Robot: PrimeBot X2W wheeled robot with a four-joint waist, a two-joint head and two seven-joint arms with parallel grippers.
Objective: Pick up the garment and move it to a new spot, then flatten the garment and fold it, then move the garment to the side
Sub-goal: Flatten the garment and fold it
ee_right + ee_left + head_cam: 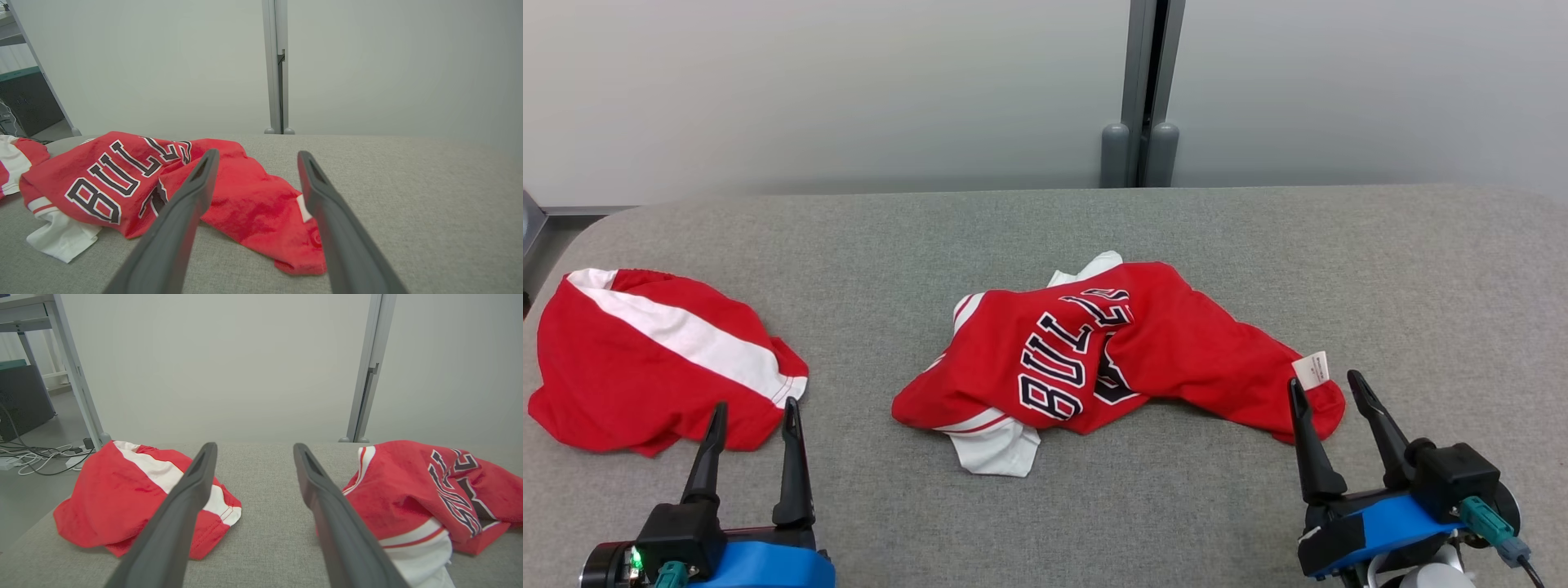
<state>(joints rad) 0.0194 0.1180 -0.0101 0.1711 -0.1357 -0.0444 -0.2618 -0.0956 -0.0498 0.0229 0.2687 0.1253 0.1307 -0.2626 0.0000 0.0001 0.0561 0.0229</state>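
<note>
Jersey [1111,351]: crumpled, middle of the table [1421,269]; right end near the right gripper [1324,379], fingers spread.
Shorts [645,359]: left edge, by left gripper [755,404], fingers spread.
Open room: far, right.

Grey fabric-covered table [1045,523]: one crumpled red jersey [1176,343] (lettered BULLS), tagged end just beyond the right gripper [1323,378]; one bunched red white-striped cloth [621,367], just beyond the left gripper [755,404].
</note>
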